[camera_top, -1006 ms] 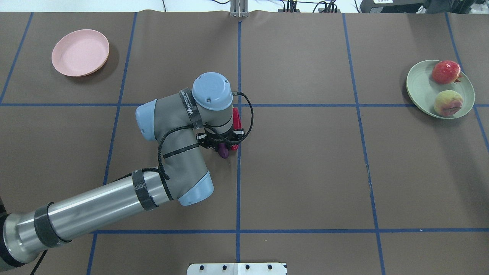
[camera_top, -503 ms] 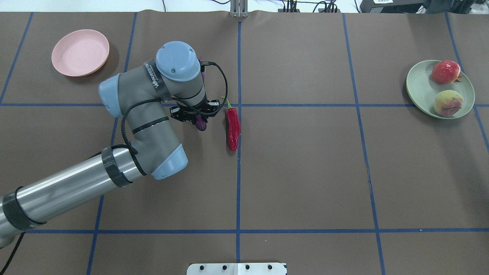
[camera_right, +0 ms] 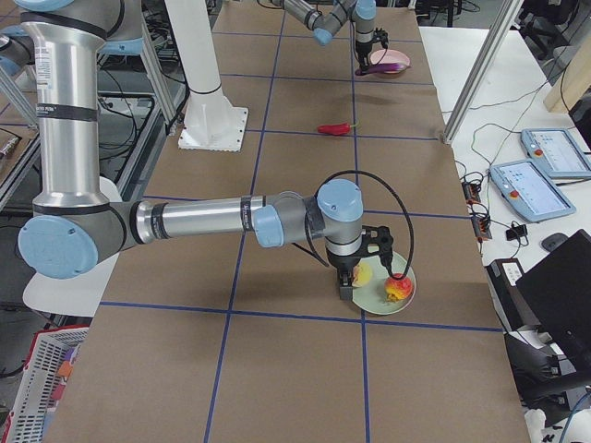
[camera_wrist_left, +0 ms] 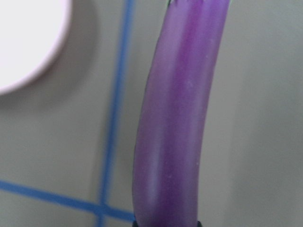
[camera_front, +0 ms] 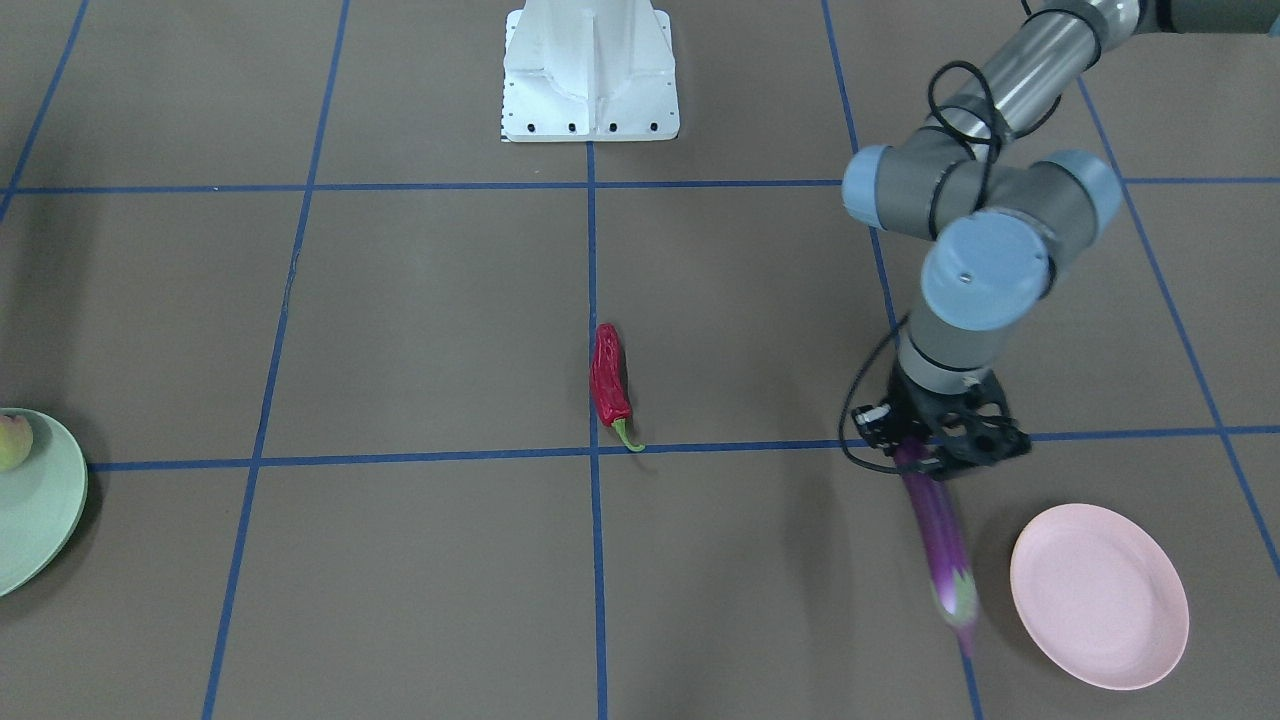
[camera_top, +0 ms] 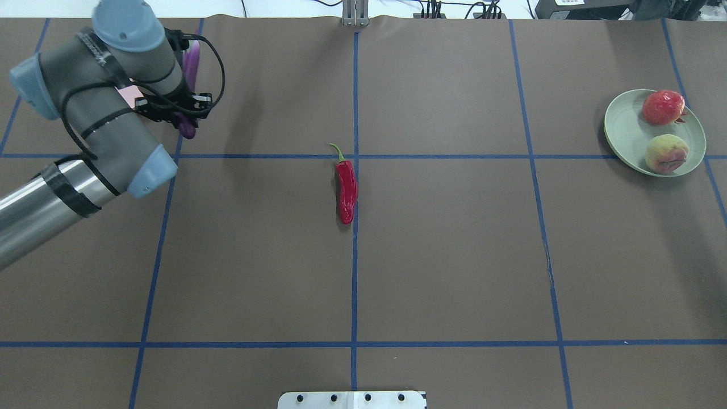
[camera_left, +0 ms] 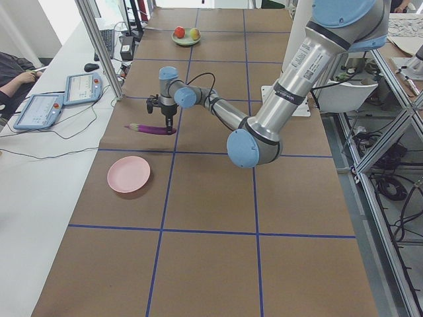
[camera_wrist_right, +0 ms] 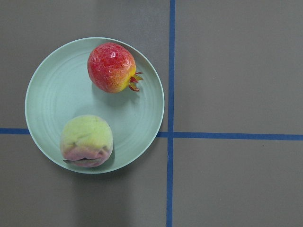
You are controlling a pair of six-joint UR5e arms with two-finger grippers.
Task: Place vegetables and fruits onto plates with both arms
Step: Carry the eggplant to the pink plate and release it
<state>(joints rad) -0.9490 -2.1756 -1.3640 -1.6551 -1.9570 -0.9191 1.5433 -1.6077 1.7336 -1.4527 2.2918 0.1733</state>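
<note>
My left gripper (camera_top: 184, 116) is shut on the purple eggplant (camera_front: 940, 540) and holds it level above the table, beside the pink plate (camera_front: 1098, 595). The left wrist view shows the eggplant (camera_wrist_left: 177, 118) large, with the pink plate (camera_wrist_left: 23, 38) at the upper left. The red chili pepper (camera_top: 346, 184) lies at the table's centre. The pomegranate (camera_wrist_right: 111, 67) and the peach (camera_wrist_right: 86, 141) sit on the mint green plate (camera_wrist_right: 47, 94) at the right. My right gripper (camera_right: 355, 277) shows only in the exterior right view, at the mint plate; it is open.
The white pedestal (camera_front: 590, 70) stands at the robot's side of the table. Blue tape lines cross the brown table cover. In the overhead view my left arm covers most of the pink plate (camera_top: 133, 94). Tablets and cables lie past the table's far edge.
My left arm has carried the eggplant left and away, from beside the chili pepper to the pink plate. The chili pepper, the fruits and the mint plate have not moved.
</note>
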